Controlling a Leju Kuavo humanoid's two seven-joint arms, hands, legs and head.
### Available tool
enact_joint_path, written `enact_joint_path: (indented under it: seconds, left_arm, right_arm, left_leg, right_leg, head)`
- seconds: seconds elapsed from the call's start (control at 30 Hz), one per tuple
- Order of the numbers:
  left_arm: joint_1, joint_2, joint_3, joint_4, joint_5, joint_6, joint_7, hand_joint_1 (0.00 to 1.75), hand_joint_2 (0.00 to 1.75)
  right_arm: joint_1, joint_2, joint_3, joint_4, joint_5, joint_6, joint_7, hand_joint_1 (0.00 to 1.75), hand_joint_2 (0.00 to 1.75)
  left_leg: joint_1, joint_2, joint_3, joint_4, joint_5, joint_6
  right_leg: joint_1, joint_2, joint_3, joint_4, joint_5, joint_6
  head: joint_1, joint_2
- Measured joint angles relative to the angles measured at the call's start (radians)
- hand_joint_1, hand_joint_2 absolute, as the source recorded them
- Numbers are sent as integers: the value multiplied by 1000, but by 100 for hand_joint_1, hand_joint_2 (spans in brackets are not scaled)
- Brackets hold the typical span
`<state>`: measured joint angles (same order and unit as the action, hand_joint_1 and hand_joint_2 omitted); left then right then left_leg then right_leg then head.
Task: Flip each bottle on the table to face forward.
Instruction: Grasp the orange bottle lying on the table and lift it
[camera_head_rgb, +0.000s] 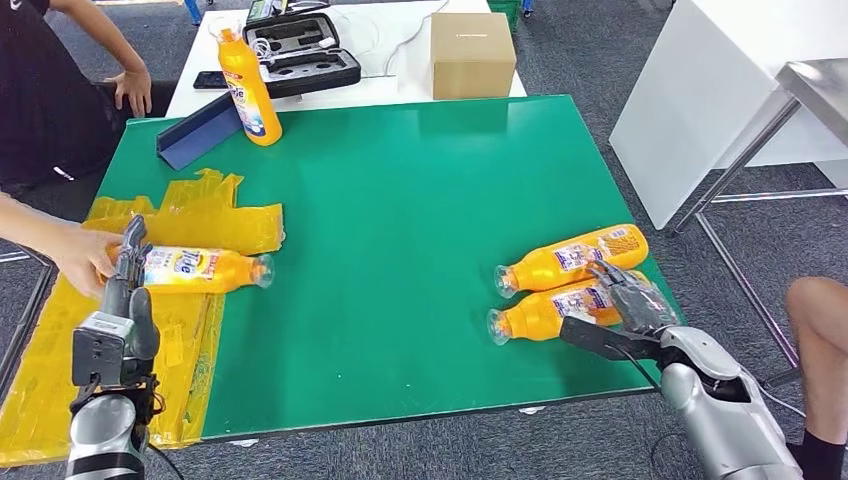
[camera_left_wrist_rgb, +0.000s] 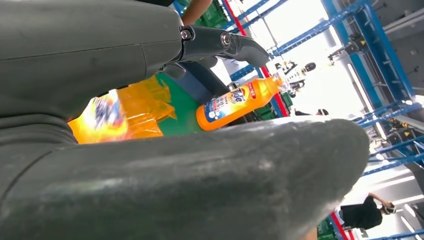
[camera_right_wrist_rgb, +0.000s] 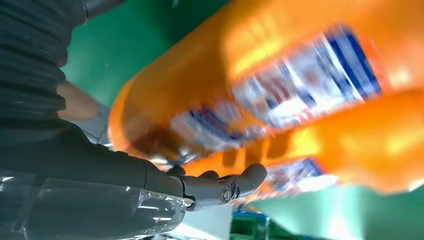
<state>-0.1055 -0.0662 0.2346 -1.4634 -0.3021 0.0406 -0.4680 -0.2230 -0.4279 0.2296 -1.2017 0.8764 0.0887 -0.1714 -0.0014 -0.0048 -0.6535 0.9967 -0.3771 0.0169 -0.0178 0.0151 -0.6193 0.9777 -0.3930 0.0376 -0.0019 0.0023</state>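
Four orange detergent bottles are on the green table (camera_head_rgb: 400, 210). One stands upright (camera_head_rgb: 248, 85) at the back left, also seen as the upright bottle (camera_left_wrist_rgb: 240, 100) from the left wrist. One lies on yellow plastic sheet (camera_head_rgb: 200, 215) at the left (camera_head_rgb: 200, 268), its cap pointing right. My left hand (camera_head_rgb: 128, 290) is at its base with fingers extended and apart, and a person's hand (camera_head_rgb: 85, 258) touches the same end. Two bottles lie at the right, the far one (camera_head_rgb: 572, 260) and the near one (camera_head_rgb: 545, 312). My right hand (camera_head_rgb: 625, 300) lies over the near bottle's base, thumb spread.
A blue angle piece (camera_head_rgb: 197, 130) lies by the upright bottle. Behind the green table a white table carries a black case (camera_head_rgb: 300, 50) and a cardboard box (camera_head_rgb: 472, 55). A person's knee (camera_head_rgb: 818, 310) is near my right arm. A white cabinet (camera_head_rgb: 700, 100) stands at the right.
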Motion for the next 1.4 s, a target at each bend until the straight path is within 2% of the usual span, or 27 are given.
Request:
enact_joint_path:
  seconds: [0.17,0.2,0.3,0.37,0.47,0.77,0.87,0.97,1.4]
  left_arm:
    - [-3,0,4,6,13,-8,2,0,0]
    - [-4,0,6,8,17,-11,2,0,0]
    - [-5,0,11,17,30,-17,4,0,0]
    - [-5,0,15,21,38,-21,4,0,0]
    - [-2,2,22,25,45,-23,4,0,0]
    - [-4,4,29,44,63,-31,4,0,0]
    - [-5,4,30,50,67,-31,4,0,0]
    - [-5,4,30,55,72,-32,4,0,0]
    - [-5,4,29,59,75,-33,4,0,0]
  right_arm:
    - [-3,-11,42,9,-1,19,12,0,175]
    - [-6,-24,54,9,-6,36,22,29,175]
    - [-9,-108,95,-9,-42,133,66,139,175]
    - [11,-204,120,-48,-83,218,102,154,175]
    - [69,-333,132,-108,-123,283,137,174,175]
    - [201,-553,143,-260,-227,350,200,175,175]
    - [230,-600,138,-298,-246,359,210,175,175]
    - [244,-614,139,-310,-238,359,214,175,175]
    - [246,-614,142,-310,-221,355,215,175,175]
  left_leg:
    - [0,0,0,0,0,0]
    - [0,0,0,0,0,0]
    - [-2,-1,2,1,0,1]
    - [-3,-8,3,1,-1,3]
    - [-4,-16,3,1,-2,6]
    - [-7,-13,3,2,-3,7]
    - [-7,-12,3,2,-3,7]
    - [-7,-11,3,2,-4,7]
    - [-7,-11,4,2,-4,7]
  right_leg:
    - [0,0,0,0,0,0]
    - [0,0,0,0,0,0]
    - [-2,-1,0,-1,-1,2]
    - [-3,-7,1,-1,-4,5]
    - [-4,-15,8,-1,-6,8]
    - [-7,-14,8,-1,-6,9]
    - [-7,-14,7,-1,-6,9]
    - [-7,-14,7,-1,-6,9]
    - [-7,-12,7,-1,-6,9]
  head:
    - [0,0]
    - [0,0]
    - [0,0]
    - [0,0]
    - [1,0]
    - [0,0]
    - [0,0]
    - [0,0]
    - [0,0]
